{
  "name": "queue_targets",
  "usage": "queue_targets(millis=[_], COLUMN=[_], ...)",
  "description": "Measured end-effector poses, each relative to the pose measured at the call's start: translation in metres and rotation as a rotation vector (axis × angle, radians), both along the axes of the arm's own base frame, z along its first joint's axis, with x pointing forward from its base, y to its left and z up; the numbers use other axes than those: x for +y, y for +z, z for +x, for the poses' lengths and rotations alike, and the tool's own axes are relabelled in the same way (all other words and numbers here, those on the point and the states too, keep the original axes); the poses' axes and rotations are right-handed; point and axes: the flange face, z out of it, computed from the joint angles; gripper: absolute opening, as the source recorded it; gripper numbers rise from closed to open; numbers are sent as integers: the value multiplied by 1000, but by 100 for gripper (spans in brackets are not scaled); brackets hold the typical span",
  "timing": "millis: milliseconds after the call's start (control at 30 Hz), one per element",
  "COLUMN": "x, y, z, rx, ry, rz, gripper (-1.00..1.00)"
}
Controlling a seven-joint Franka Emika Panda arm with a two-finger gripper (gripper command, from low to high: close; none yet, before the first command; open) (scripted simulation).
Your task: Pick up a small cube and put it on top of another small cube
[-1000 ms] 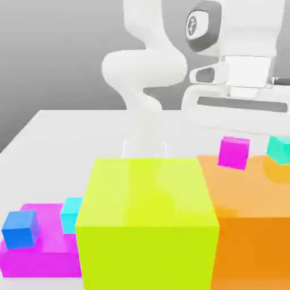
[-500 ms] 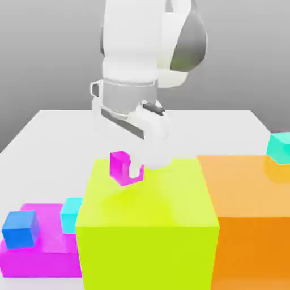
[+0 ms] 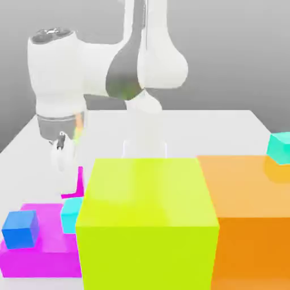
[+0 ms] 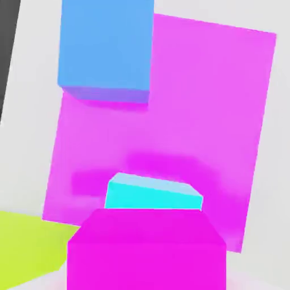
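Claw (image 3: 67, 161) pointing straight down, holding the small cube (image 4: 146, 249) above the cyan cube (image 4: 153, 193).

Magenta small cube (image 4: 146, 249), plain. Cyan cube (image 4: 153, 193) and blue cube (image 4: 106, 48) on flat magenta block (image 4: 198, 113). Lime-yellow big block (image 3: 146, 224), orange block (image 3: 249, 209) carrying a teal cube (image 3: 279, 147). White arm (image 3: 85, 68), grey joint caps. White table (image 3: 34, 141).

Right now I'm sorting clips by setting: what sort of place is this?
Likely a simulated tabletop test scene, not a real room: a white table against blank grey, flat-coloured blocks such as the lime block and orange block, and a white arm.
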Motion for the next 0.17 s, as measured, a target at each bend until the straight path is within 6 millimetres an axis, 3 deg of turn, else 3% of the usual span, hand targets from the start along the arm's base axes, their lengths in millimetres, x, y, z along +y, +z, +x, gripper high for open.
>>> queue_targets(millis=[167], x=[0], y=[-6], z=[-1], rx=[1], ry=[0], rz=[0], gripper=[100])
